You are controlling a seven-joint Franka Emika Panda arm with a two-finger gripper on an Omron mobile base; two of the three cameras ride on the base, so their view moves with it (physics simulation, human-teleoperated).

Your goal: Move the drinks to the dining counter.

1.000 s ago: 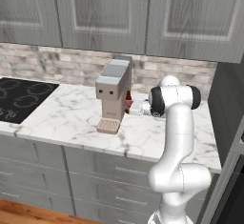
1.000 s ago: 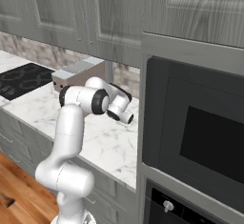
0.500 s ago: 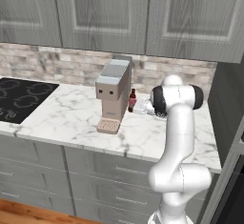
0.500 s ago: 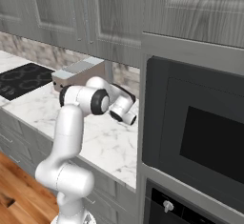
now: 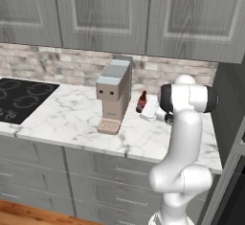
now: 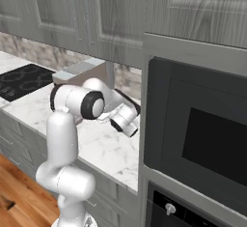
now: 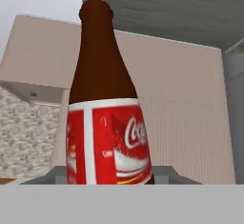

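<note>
Closed since a second ago, the fingers (image 7: 110, 178) grip the bottle (image 7: 106, 108) (red label, hand view) above the surface (image 5: 72, 118).

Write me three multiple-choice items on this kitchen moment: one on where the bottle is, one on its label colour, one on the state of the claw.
1. Where is the bottle?
A. On the cooktop
B. Above the marble counter, beside the coffee machine
C. On the floor

2. What is the main colour of the bottle's label?
A. Red
B. Green
C. Blue

3. What is the claw doing?
A. Hanging open far from everything
B. Gripping a cabinet handle
C. Closed around the base of the bottle

Answers: 1 B, the left base view shows it held above the counter, right of the machine. 2 A, the hand view shows a red label with white lettering. 3 C, the hand view shows the bottle right between the claw's tips.
</note>
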